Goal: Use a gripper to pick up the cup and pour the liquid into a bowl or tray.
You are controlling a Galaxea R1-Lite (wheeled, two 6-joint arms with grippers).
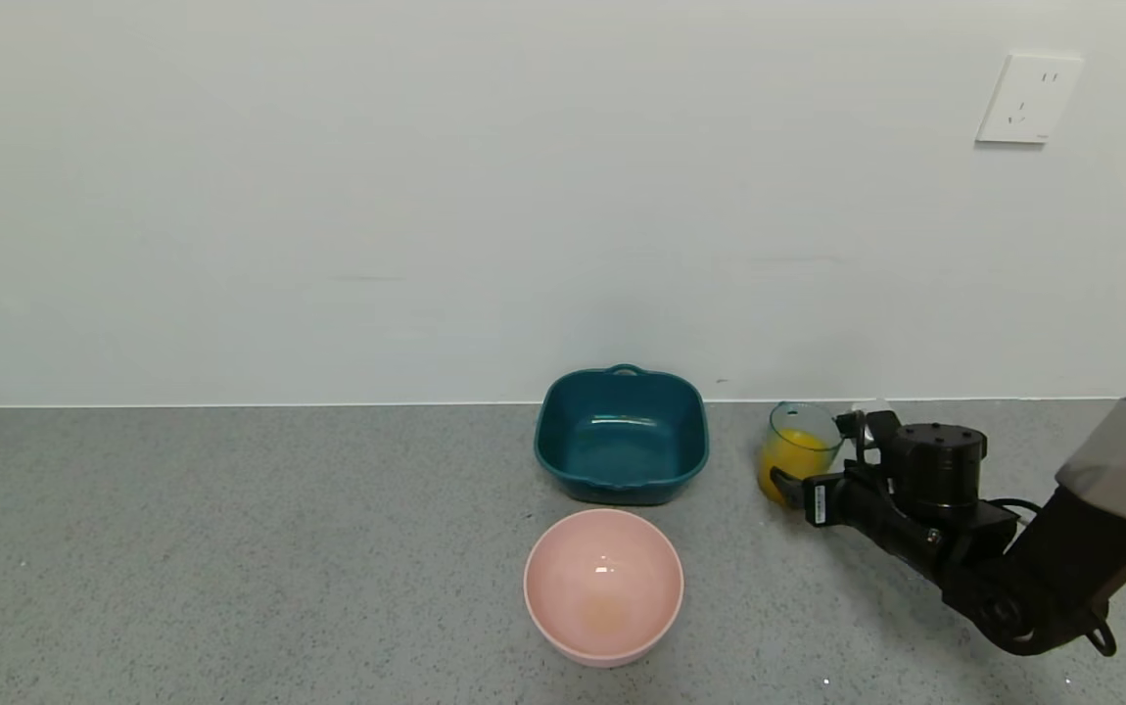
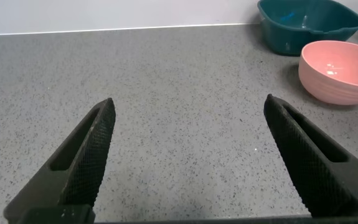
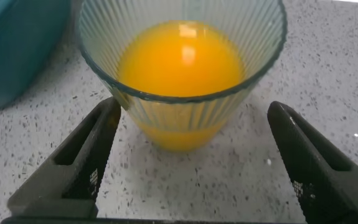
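The cup (image 1: 798,452) stands upright on the grey counter, just right of the dark teal dish (image 1: 622,436), which holds nothing. Orange-yellow liquid (image 3: 180,59) fills the cup's lower part (image 3: 182,106). My right gripper (image 1: 820,456) is low at the cup's right side and open. In the right wrist view its gripper (image 3: 192,107) has one finger on each side of the cup's near wall, not closed on it. My left gripper (image 2: 188,102) is open over bare counter, far left of the dishes and out of the head view.
A round pink bowl (image 1: 604,586) sits in front of the teal dish, nearer to me. The wall runs right behind the dish and the cup. A wall socket (image 1: 1029,98) is high on the right. The teal dish's corner (image 3: 17,43) lies close beside the cup.
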